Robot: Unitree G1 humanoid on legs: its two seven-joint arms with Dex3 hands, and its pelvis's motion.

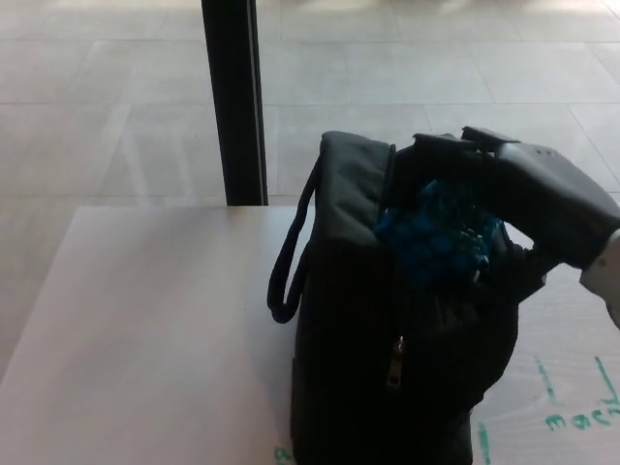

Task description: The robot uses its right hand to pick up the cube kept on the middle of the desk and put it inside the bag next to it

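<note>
Desk [145, 329] pale, carries bag near its middle
Bag [358, 320] black, upright, top open, loop handle [289, 254] on its left side, zip pull [397, 347] on its front
Right robot hand [494, 208] over bag's open top, reaching in from bag's right, fingers closed around cube
Cube [431, 237] blue, at bag's mouth, partly sunk inside

Matt black cloth bag [349, 320] with metal zip pull [396, 349]; smooth pale desk [145, 339]

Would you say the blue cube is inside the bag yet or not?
Partly in. The blue cube sits low in the bag's open top, and the right hand grips it.
</note>
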